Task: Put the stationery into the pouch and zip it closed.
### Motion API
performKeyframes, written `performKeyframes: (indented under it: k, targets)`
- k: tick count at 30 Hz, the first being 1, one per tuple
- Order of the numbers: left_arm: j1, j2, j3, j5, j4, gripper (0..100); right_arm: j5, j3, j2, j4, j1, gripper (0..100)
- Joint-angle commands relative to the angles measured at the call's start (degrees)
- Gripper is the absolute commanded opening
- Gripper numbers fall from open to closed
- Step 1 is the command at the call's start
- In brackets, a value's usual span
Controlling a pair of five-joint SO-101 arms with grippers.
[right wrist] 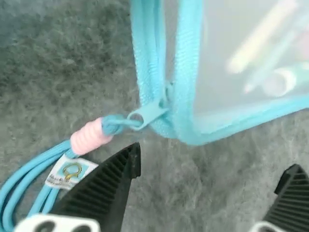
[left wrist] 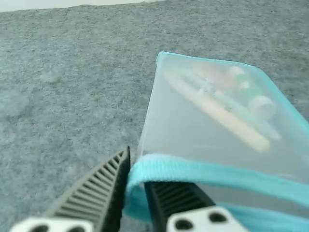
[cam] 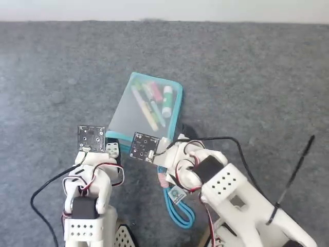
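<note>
Though spread wide, hangs just short of the zip pull (right wrist: pixel 145 116) at the near corner of the pouch (cam: pixel 134 116): right gripper (right wrist: pixel 212 162). Clenched on the pouch's near teal edge: left gripper (left wrist: pixel 137 171). Pouch flat mid-table on grey carpet (cam: pixel 247 77), pens (cam: pixel 146 105) and glue stick (cam: pixel 167 100) inside behind the clear face. From the pull, pink bead (right wrist: pixel 89 137) and blue cord (cam: pixel 177 211) trailing toward the arms, beside the right gripper.
</note>
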Motion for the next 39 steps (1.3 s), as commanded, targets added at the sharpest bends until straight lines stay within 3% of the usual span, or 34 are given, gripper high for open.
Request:
performKeyframes:
  k: [1,14,27,35,39]
  targets:
    - [0.00,-0.88,-0.66,0.97,-2.11,1,0.70,-3.96,1.27,-4.09,0.84,42.3]
    - [0.09,-0.79,-0.66,0.97,-1.93,1,0.70,-14.95,14.55,-5.32,0.75,41.6]
    - [2.90,-0.79,-0.57,0.97,-1.67,1,-1.85,-19.69,15.34,-4.09,1.01,1.4]
    - [2.90,-0.97,-0.57,0.97,-1.23,1,-4.57,-24.09,16.13,-2.59,1.10,0.7]
    - [2.37,-1.14,-3.47,1.23,-0.70,11,-5.54,-25.05,18.51,-2.86,3.82,0.7]
